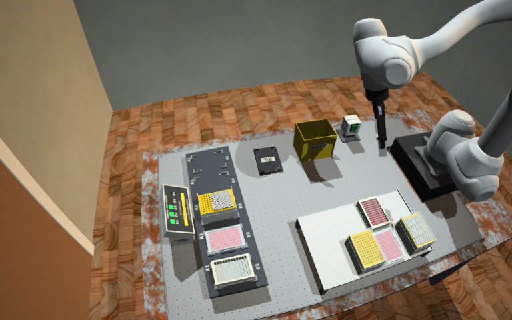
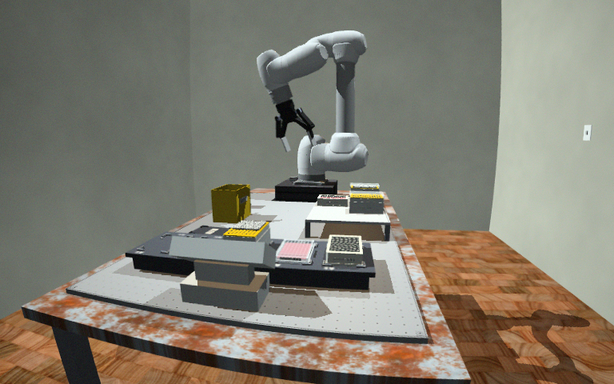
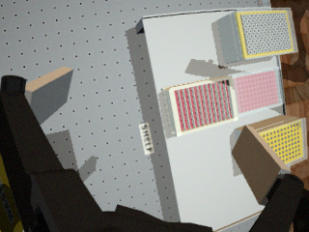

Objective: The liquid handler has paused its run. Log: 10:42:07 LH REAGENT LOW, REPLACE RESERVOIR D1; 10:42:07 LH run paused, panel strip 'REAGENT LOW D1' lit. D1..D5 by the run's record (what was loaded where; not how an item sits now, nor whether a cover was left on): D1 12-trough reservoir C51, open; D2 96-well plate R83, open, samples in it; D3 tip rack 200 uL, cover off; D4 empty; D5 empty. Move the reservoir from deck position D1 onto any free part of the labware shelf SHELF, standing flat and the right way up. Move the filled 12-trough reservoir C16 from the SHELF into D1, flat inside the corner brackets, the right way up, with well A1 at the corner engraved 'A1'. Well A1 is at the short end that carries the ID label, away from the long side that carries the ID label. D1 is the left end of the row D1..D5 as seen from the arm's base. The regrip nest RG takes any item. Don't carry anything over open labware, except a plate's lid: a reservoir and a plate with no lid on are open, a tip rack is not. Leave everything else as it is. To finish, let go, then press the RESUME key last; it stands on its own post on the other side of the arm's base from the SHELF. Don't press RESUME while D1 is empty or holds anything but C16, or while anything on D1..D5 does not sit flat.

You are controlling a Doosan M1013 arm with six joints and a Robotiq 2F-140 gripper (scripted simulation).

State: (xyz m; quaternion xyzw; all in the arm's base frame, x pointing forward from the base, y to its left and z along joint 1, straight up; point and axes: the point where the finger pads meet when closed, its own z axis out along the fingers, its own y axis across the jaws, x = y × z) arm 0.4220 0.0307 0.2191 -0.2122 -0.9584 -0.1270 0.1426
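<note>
A cream-rimmed labware item with a pale grid top point(image 1: 232, 269) sits in D1 at the near end of the dark deck point(image 1: 223, 222); it also shows in the exterior view point(image 2: 344, 249). On the white SHELF point(image 1: 351, 237) a cream-rimmed item with dark red filling point(image 1: 373, 212) stands at the back, also in the wrist view point(image 3: 201, 106). I cannot read its ID label. My gripper point(image 2: 296, 131) point(image 1: 381, 141) is open and empty. It hangs high above the table near the arm's base, with its fingers framing the shelf in the wrist view point(image 3: 150, 134).
D2 holds an open pink plate point(image 1: 225, 239) and D3 a yellow tip rack point(image 1: 217, 201). The shelf also carries two tip racks point(image 1: 366, 249) point(image 1: 417, 229) and a pink plate point(image 1: 389, 245). The regrip nest point(image 1: 268, 162), a yellow bin point(image 1: 315, 139) and the RESUME post point(image 1: 351, 127) stand behind.
</note>
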